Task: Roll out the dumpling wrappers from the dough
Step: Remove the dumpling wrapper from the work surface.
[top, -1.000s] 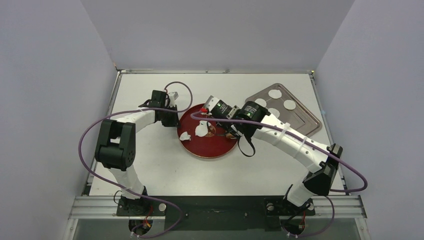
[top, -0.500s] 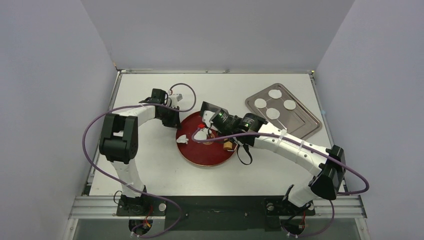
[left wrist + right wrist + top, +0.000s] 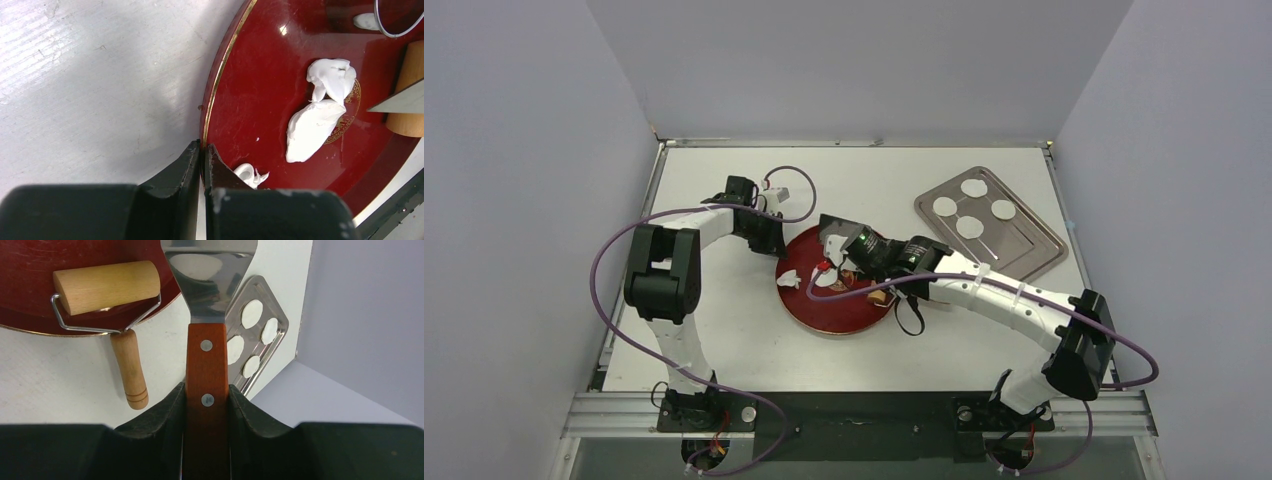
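Observation:
Two soft white lumps of dough (image 3: 312,127) lie on a red plate (image 3: 250,75), with a small scrap (image 3: 247,174) near its rim. My left gripper (image 3: 202,148) is shut on the plate's gold-edged rim at the plate's left side (image 3: 776,243). My right gripper (image 3: 207,390) is shut on the reddish wooden handle of a steel spatula (image 3: 210,275), whose blade reaches over the plate beside the dough (image 3: 827,264). Several round white dumpling wrappers (image 3: 969,227) lie on a steel tray (image 3: 1024,245) at the back right.
A wooden rolling pin (image 3: 106,287) with a wire frame rests on the plate's right edge, its handle (image 3: 129,367) hanging over the table. A metal ring cutter (image 3: 400,22) sits on the far side of the plate. Purple cables loop around both arms.
My right gripper has carried the spatula slightly nearer over the plate. The plate and the left gripper on its rim have shifted slightly left and nearer.

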### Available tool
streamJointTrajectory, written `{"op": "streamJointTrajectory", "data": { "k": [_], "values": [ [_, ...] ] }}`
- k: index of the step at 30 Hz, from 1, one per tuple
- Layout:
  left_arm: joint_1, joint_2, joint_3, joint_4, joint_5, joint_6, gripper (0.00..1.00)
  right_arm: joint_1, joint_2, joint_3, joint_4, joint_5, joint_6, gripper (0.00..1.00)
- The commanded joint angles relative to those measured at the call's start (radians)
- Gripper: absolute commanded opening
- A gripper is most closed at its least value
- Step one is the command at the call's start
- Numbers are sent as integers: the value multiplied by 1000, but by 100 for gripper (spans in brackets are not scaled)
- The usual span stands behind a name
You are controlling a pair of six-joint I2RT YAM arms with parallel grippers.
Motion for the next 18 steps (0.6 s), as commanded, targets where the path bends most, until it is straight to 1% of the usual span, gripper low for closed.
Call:
{"op": "streamJointTrajectory", "data": {
  "k": [1, 7, 15, 18],
  "values": [
    [6, 19, 28, -24, 51, 1, 2, 25, -6, -14, 83, 59, -25, 0],
    [7, 18, 22, -13, 67, -12, 2, 45, 10, -50, 89, 85, -49, 0],
    [7, 11, 14, -2, 72, -21, 2, 52, 51, -31, 99, 115, -37, 0],
    [7, 10, 11, 0, 70, -21, 2, 61, 51, -48, 99, 132, -53, 0]
  ]
}}
